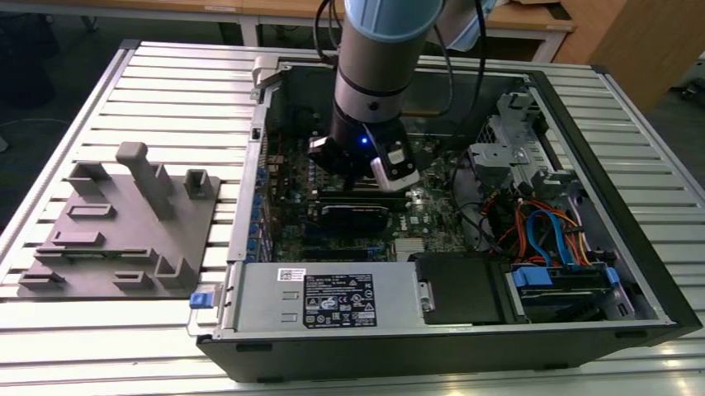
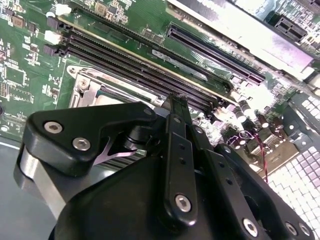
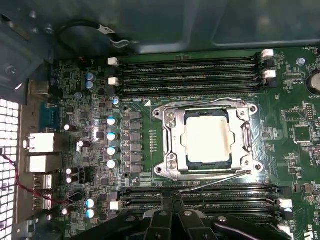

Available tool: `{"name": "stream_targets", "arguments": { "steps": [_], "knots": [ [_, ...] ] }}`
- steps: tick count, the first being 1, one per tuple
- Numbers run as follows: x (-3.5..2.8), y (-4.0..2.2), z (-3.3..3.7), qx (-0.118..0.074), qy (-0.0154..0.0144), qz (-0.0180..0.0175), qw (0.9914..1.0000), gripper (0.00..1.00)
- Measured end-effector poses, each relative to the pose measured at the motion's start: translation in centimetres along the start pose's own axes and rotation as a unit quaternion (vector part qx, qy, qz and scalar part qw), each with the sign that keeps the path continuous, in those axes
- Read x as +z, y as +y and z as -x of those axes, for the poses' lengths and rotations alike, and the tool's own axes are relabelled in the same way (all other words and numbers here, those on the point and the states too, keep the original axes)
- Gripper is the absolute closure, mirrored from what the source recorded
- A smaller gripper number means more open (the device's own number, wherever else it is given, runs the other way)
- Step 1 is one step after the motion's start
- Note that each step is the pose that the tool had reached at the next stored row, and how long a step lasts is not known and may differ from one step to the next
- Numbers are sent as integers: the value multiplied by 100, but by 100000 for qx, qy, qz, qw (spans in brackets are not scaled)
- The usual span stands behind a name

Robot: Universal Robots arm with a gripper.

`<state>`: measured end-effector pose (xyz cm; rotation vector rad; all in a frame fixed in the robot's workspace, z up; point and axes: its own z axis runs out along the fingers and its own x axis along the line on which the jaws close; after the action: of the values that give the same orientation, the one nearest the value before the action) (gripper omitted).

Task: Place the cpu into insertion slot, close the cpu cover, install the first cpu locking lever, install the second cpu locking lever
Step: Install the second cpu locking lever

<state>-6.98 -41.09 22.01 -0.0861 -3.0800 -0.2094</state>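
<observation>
CPU (image 3: 207,141) seated in insertion slot (image 3: 186,162), CPU cover (image 3: 170,142) closed over it. Pincer (image 3: 171,201) together, empty, at 6 o'clock of socket.

The arm (image 1: 369,74) consists of a silver-grey cylindrical tube with a pale blue cap at its upper joint. Below the tube sits a black wrist section carrying a small blue indicator light. A white-and-grey module is mounted on its side. Black cables run alongside the arm from above. The gripper (image 2: 172,107) is matte black, built from flat linkage bars pinned with round silver screws; at least 6 screw heads are visible in the second wrist view. A brushed metal cylinder sits beneath the black knuckle housing.
</observation>
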Motion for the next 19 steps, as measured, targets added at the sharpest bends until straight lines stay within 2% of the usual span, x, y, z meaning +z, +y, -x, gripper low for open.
{"name": "stream_targets", "arguments": {
  "steps": [5, 19],
  "knots": [
    [-2, 0, -23, -97, 12, 12, 100000, 90],
    [2, 29, -30, -124, 15, 52, 100000, 90]
  ]
}}
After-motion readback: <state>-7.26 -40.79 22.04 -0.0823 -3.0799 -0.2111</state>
